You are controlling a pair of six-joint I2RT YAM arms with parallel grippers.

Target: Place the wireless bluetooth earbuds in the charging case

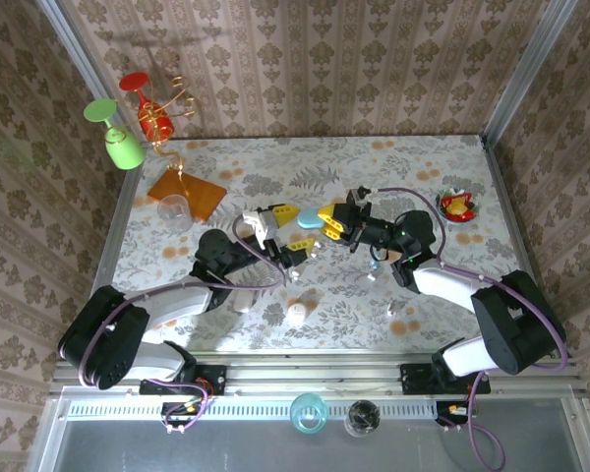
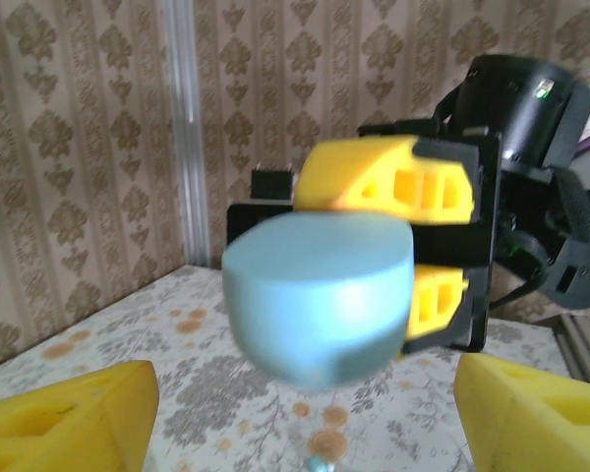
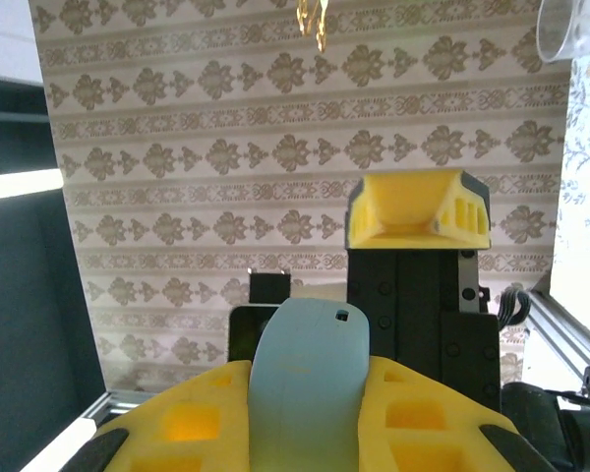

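right tool (image 3: 310,393): clamps teal case (image 2: 320,300) aloft | left tool (image 2: 305,423): wide, at its 9 o'clock | risk: off-centre pinch twists case free, falls to desk (image 1: 423,167)

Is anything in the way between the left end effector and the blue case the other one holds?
No, nothing visible. The light blue charging case sits straight ahead of the left end effector, pinched in the right end effector, with just open air in between.

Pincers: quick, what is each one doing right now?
Left pincer: open, holding nothing.
Right pincer: closed on the light-blue case.
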